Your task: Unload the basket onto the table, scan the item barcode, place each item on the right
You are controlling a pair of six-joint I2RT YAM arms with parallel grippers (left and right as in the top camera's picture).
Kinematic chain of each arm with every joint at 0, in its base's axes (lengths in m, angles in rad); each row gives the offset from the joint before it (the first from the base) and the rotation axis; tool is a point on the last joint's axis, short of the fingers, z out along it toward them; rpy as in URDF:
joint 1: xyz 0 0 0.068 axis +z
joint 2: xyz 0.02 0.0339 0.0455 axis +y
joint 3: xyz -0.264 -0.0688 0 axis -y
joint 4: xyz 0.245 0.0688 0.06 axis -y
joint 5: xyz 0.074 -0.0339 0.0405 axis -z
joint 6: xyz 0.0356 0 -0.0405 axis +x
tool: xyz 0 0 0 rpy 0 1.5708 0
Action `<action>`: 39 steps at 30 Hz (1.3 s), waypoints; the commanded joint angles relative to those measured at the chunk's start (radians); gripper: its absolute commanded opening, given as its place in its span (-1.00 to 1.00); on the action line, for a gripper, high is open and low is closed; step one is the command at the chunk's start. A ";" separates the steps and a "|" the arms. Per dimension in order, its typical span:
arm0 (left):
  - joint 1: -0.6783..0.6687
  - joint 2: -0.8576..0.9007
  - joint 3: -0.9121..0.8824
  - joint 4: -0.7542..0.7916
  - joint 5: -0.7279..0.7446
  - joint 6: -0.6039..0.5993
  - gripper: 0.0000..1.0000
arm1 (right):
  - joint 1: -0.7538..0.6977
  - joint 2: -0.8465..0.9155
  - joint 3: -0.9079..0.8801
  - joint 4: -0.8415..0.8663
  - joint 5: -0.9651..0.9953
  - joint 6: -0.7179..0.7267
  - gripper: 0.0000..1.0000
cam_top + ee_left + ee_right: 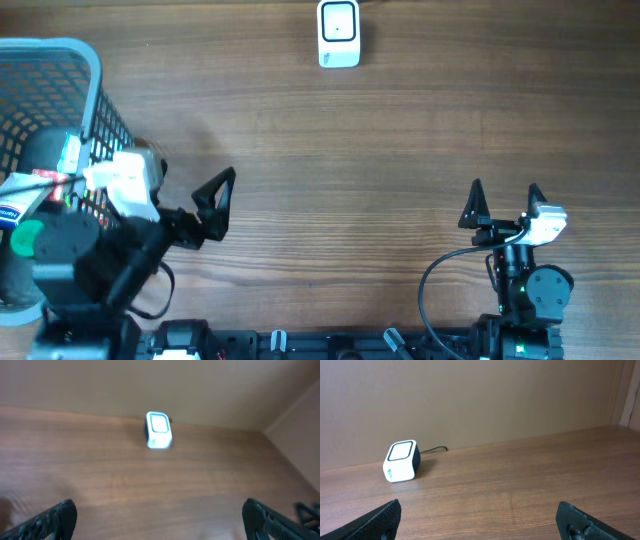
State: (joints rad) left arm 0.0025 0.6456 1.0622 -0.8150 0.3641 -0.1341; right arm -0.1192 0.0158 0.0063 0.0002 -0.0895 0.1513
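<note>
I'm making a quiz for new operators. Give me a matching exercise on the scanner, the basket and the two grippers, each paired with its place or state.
1. scanner
2. basket
3. left gripper
4. right gripper

A. blue mesh, at the left edge of the table
B. jaws open, beside the basket
C. white, at the far edge
D. jaws open, alone at the near right

Pairs: 1-C, 2-A, 3-B, 4-D

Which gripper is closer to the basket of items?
The left gripper: it hangs open just beside the blue basket, while the right gripper, also open, is far off to the other side.
</note>
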 commanded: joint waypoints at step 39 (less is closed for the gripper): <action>0.836 0.716 0.353 -0.541 -0.650 -0.885 1.00 | 0.004 0.002 -0.002 0.005 -0.013 -0.018 0.98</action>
State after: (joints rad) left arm 0.8093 1.3605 1.5101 -1.4216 -0.2901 -0.8673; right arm -0.1192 0.0177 0.0063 0.0002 -0.0895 0.1513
